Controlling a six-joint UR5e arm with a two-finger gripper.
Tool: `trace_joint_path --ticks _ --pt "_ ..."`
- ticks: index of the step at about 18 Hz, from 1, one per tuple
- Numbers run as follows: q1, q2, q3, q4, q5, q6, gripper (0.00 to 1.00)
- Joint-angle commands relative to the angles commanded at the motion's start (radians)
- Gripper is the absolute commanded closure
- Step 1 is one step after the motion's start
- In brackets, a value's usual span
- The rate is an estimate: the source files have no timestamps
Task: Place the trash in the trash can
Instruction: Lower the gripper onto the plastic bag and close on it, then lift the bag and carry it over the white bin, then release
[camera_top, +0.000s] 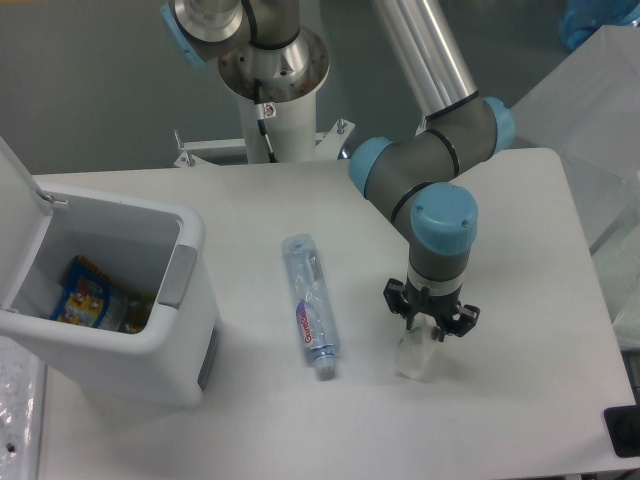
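Observation:
The trash (413, 358), a small whitish translucent wrapper, stands upright under my gripper (429, 332) at the front right of the table. Its top edge is pinched between the fingers and its lower end is at or just above the table. The gripper points straight down and looks shut on the wrapper. The trash can (190, 300), a large white bin with a grey side handle, stands at the left edge. Its lid (20, 225) is swung open and upright, and some colourful packaging (88, 295) lies inside.
A long clear plastic bottle with a blue label (311, 308) lies on the table between the gripper and the bin. The robot's base column (275, 110) stands at the back. The white table (520, 230) ends well to the right of the gripper.

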Motion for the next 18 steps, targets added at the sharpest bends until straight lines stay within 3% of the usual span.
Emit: trace_joint_path --ticks 5,15,18 --pt "-0.021 0.014 0.024 0.000 -0.032 -0.043 1.00" --pt "-0.028 0.061 0.132 -0.002 -0.346 -0.337 1.00" --pt "-0.029 0.089 0.137 -0.002 -0.466 -0.411 1.00"
